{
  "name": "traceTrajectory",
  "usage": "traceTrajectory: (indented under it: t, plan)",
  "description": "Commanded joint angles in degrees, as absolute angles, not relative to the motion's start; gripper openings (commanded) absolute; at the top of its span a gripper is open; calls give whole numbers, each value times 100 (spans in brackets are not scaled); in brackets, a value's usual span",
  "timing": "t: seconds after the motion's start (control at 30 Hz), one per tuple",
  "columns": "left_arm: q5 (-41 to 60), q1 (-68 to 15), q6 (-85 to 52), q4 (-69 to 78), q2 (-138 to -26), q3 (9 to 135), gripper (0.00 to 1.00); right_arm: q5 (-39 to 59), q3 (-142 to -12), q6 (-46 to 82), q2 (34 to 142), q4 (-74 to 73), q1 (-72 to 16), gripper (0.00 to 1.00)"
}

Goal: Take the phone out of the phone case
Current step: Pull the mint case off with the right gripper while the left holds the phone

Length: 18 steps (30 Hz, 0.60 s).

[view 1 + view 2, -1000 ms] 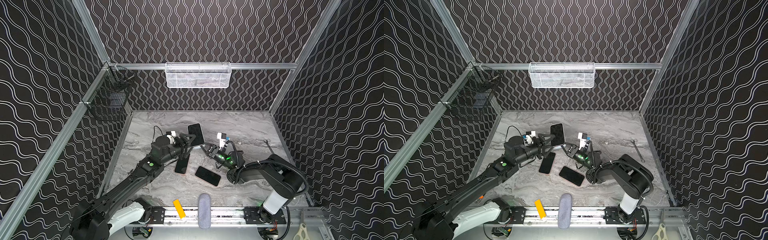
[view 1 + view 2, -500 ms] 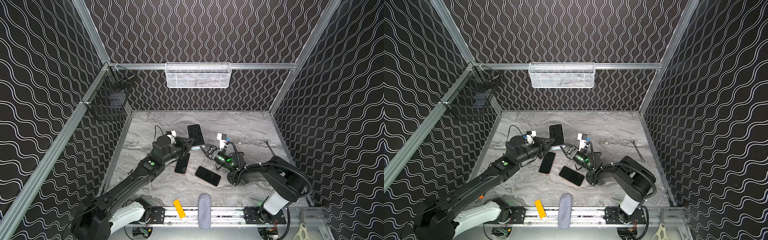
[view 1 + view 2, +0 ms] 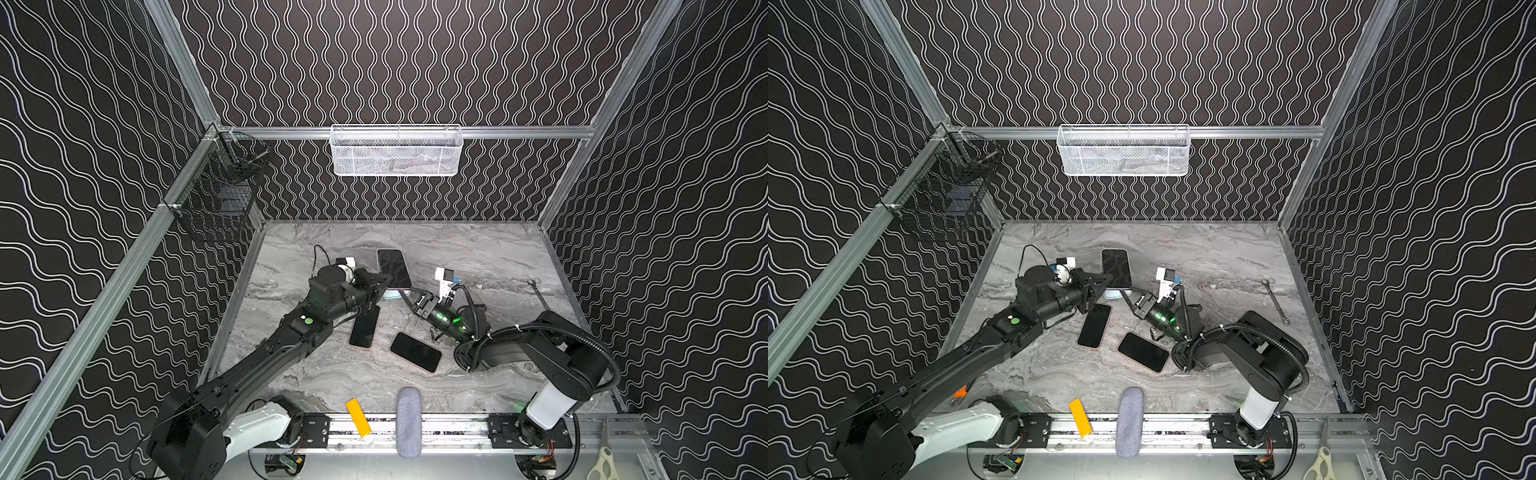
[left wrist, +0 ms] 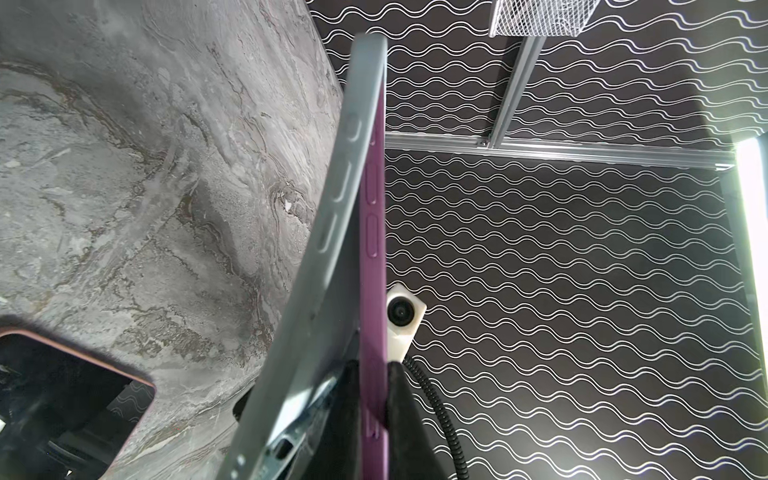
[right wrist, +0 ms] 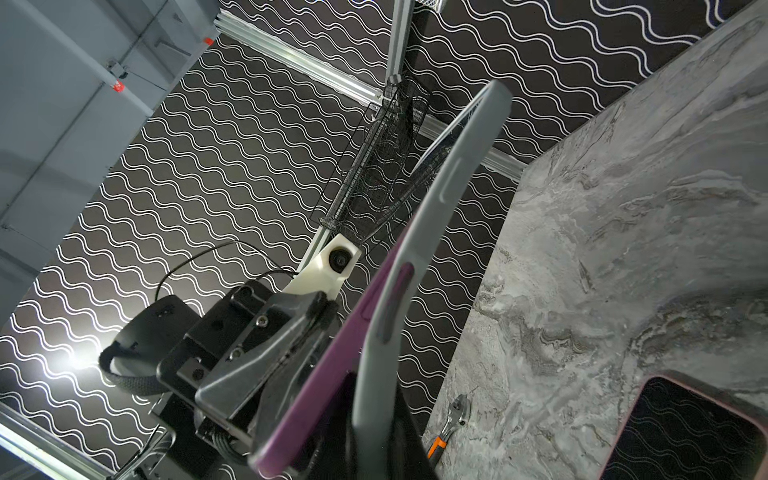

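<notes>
The phone (image 3: 392, 266), dark-screened with a purple rim, is held tilted above the marble table in both top views, its near end peeled out of the pale grey phone case (image 3: 392, 294). In the left wrist view my left gripper (image 4: 374, 376) is shut on the purple phone (image 4: 372, 249), with the grey case (image 4: 332, 232) bowed away beside it. My right gripper (image 5: 376, 409) is shut on the case (image 5: 436, 216), the phone (image 5: 328, 365) splaying off it. The two grippers meet at the phone's near end, left gripper (image 3: 1106, 280), right gripper (image 3: 1128, 296).
Two other dark phones (image 3: 365, 330) (image 3: 415, 351) lie flat just in front of the grippers. A wrench (image 3: 540, 296) lies at the right. A yellow block (image 3: 358, 417) and grey oblong (image 3: 408, 422) sit on the front rail. Mesh baskets (image 3: 397, 150) (image 3: 216, 199) hang on the walls.
My left gripper has closed from open onto the phone's rim. The right gripper has stayed shut on the case. The phone and case have hardly moved.
</notes>
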<state>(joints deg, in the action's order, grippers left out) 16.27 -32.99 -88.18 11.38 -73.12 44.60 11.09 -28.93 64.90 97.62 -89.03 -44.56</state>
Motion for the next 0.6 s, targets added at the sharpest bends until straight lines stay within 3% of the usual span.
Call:
traceTrajectory:
  t: [0.0, 0.57]
  plan:
    - [1899, -3288, -8754, 1494, -7273, 4650, 0, 1202, -2876, 6238, 9810, -9097, -4393, 4]
    - [2032, -3298, -8894, 1520, -6797, 4668, 0, 1609, -2440, 5802, 9648, -8570, -2984, 4]
